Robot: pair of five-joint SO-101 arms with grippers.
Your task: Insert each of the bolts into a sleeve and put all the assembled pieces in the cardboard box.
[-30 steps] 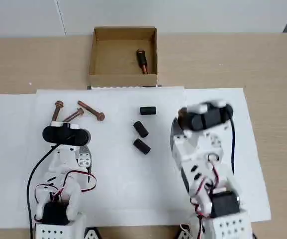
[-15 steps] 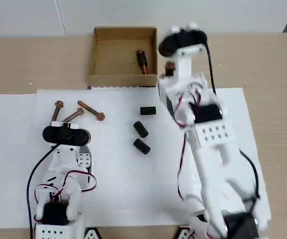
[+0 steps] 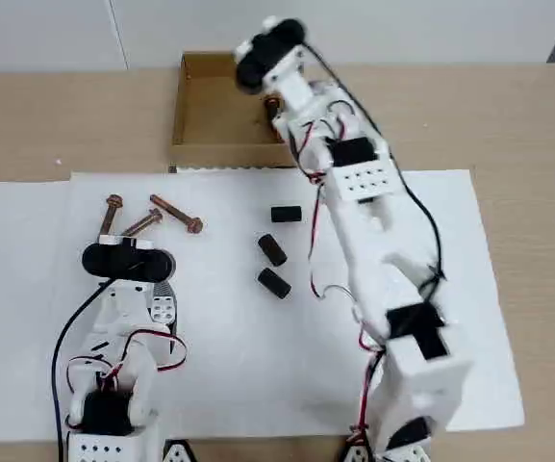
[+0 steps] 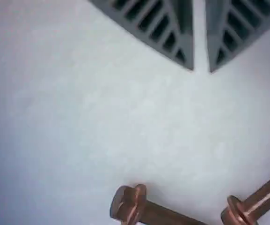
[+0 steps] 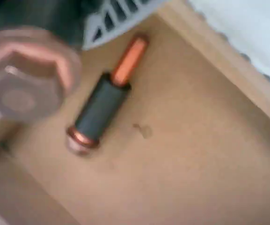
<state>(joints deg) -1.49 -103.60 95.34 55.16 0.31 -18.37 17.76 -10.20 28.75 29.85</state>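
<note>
Three copper bolts [image 3: 113, 210] [image 3: 142, 223] [image 3: 176, 214] lie on the white paper at the left. Three black sleeves [image 3: 286, 214] [image 3: 273, 249] [image 3: 274, 282] lie mid-paper. My left gripper [image 4: 200, 68] hovers just short of two bolts [image 4: 130, 208] [image 4: 247, 206], fingers together and holding nothing. My right arm [image 3: 354, 183] stretches over the cardboard box [image 3: 190, 106]. Its gripper [image 5: 64, 33] is shut on a blurred bolt in a sleeve [image 5: 20, 70], held above the box floor. One assembled piece [image 5: 102, 108] lies on that floor.
The white paper [image 3: 210, 366] covers the near table, and bare wood lies on both sides of the box. The box wall [image 5: 228, 70] runs close beside the right gripper. The left arm [image 3: 128, 262] sits folded at the front left.
The right arm unfolded from above the paper and swung forward and left over the box, carrying its piece. The left arm, loose bolts and sleeves stayed put.
</note>
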